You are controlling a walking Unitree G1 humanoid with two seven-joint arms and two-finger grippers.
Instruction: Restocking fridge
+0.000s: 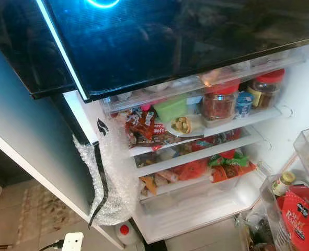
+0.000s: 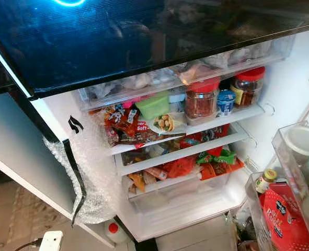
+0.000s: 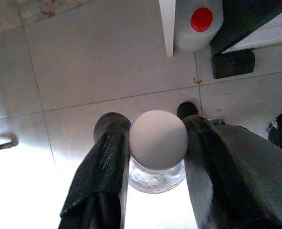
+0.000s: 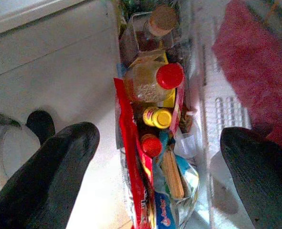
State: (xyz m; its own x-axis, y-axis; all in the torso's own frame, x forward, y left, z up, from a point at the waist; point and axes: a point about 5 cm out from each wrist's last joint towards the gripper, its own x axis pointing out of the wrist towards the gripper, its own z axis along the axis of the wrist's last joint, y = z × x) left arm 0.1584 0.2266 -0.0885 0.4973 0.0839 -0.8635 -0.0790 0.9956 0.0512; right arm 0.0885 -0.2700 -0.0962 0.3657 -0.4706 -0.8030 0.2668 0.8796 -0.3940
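Glossy black glass fronts the upper door of the fridge (image 1: pixel 159 42), and below it we see the open compartment with white shelves (image 1: pixel 196 155) packed with food: two red-lidded jars (image 1: pixel 219 100) and a small blue tub (image 1: pixel 243 103) on the top shelf, a green box (image 1: pixel 171 109) beside them, and red and orange snack packets (image 1: pixel 196 170) on the shelves beneath. Bubble wrap (image 1: pixel 112 178) clings to the fridge's left edge. In the left wrist view, our left gripper (image 3: pixel 155 157) has its two black fingers (image 3: pixel 105 167) clamped on either side of a clear glass bottle with a round white cap (image 3: pixel 158 139), held over the tiled floor (image 3: pixel 93 62), away from the shelves. A white jug with a red cap (image 3: pixel 198 24) stands on the floor by the fridge. In the right wrist view, our right gripper (image 4: pixel 155 162) hangs with fingers wide apart above a door bin (image 4: pixel 198 95) crowded with bottles and sachets.
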